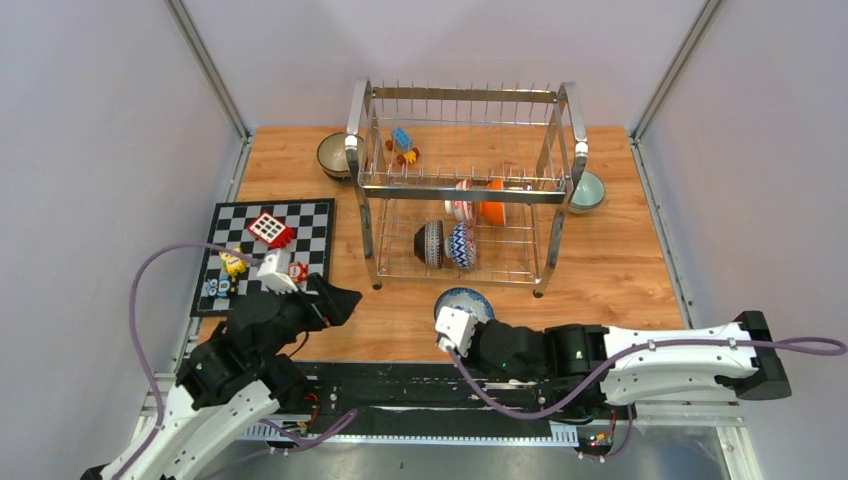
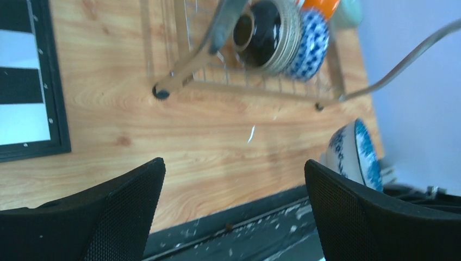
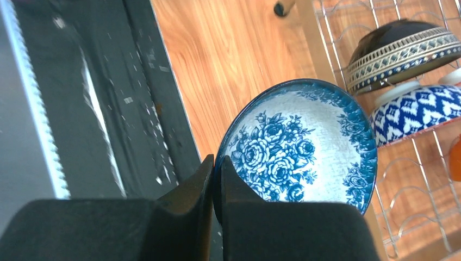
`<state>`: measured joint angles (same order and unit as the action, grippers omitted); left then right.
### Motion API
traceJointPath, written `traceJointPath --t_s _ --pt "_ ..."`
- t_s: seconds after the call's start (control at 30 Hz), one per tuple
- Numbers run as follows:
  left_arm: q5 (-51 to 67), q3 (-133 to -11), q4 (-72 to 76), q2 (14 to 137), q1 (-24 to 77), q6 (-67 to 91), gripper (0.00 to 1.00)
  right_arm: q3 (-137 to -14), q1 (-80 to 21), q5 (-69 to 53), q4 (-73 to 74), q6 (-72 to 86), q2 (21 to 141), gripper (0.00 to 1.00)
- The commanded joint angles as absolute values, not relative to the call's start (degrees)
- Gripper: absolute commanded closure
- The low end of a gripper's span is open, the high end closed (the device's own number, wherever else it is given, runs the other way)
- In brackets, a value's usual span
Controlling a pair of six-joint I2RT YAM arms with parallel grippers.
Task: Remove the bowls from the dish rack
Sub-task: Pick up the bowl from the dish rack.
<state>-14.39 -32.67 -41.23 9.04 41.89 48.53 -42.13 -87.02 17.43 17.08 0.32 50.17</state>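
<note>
The blue floral bowl (image 3: 299,147) was out of the dish rack (image 1: 420,190) and held in my right claw (image 3: 216,168). Its two black fingers were pinched together on the near rim, and the bowl was tipped on edge with its rose-patterned inside facing that wrist camera. It hung just in front of the rack's lower tier, over the tabletop (image 1: 610,270); I could not tell whether its lower rim touched the wood. Behind it in the lower tier stood the dark striped bowl (image 1: 430,243) and, touching it on the right, the blue-white patterned bowl (image 1: 461,246), both on edge between the prongs. Further back in the rack, a red patterned bowl (image 1: 460,207) and an orange bowl (image 1: 494,204) stood side by side. Outside the rack, a speckled brown bowl (image 1: 333,153) sat by its far left corner and a mint green bowl (image 1: 588,190) beside its right end. My left claw (image 2: 234,166) gaped as wide as it goes, gripping nothing, above the wood near the rack's front left foot. Only the overhead view showed me the toy blocks (image 1: 403,145) on the upper tier; the chequered board (image 1: 310,225) to the left showed in the left wrist view too. Only the right wrist view showed the pinch on the rim. The left wrist view gave the held bowl from the side, tilted.
</note>
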Motion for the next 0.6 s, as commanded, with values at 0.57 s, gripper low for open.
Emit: traceJointPath --t_s 0.57 --pt "-31.9 -38.3 -41.5 36.9 78.3 47.4 0.0 -36.5 -102.5 36.6 12.8 -8.3 62.3 0.98"
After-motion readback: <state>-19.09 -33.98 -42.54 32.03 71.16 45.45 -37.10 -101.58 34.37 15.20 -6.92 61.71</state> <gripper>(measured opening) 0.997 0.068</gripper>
